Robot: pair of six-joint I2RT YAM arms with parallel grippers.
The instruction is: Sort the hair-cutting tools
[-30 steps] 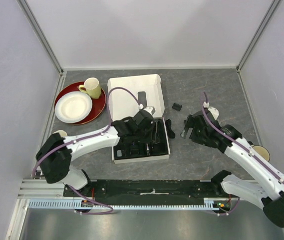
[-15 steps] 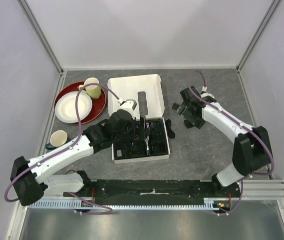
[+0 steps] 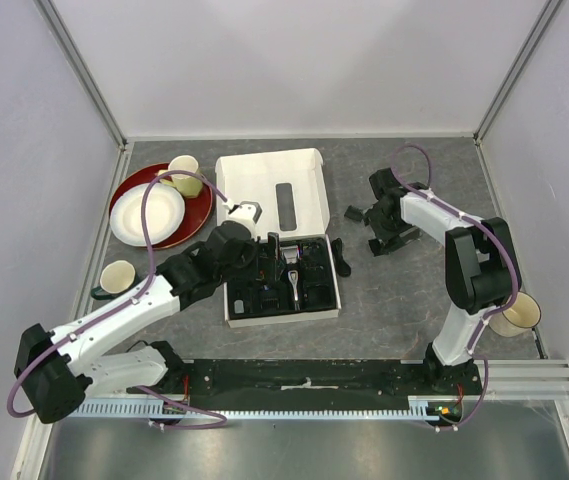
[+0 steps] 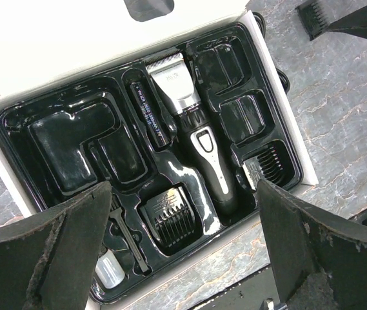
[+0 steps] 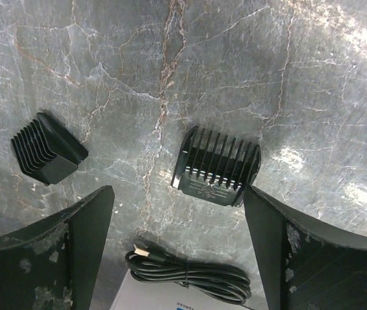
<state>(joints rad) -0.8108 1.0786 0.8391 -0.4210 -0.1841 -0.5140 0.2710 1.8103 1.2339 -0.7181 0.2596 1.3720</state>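
On grey marbled table (image 5: 267, 64), left gripper (image 4: 182, 187) is held apart over clipper (image 4: 196, 139); at 3 o'clock, right gripper (image 5: 178, 194) is spread over comb attachment (image 5: 217, 166).

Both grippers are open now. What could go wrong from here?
The right gripper hangs open over a comb that sits off-centre between the jaws; closing may shove it aside instead of gripping. The cord lies close to that comb and could snag. The left gripper is open above the clipper in the tray; lowering might knock it askew.
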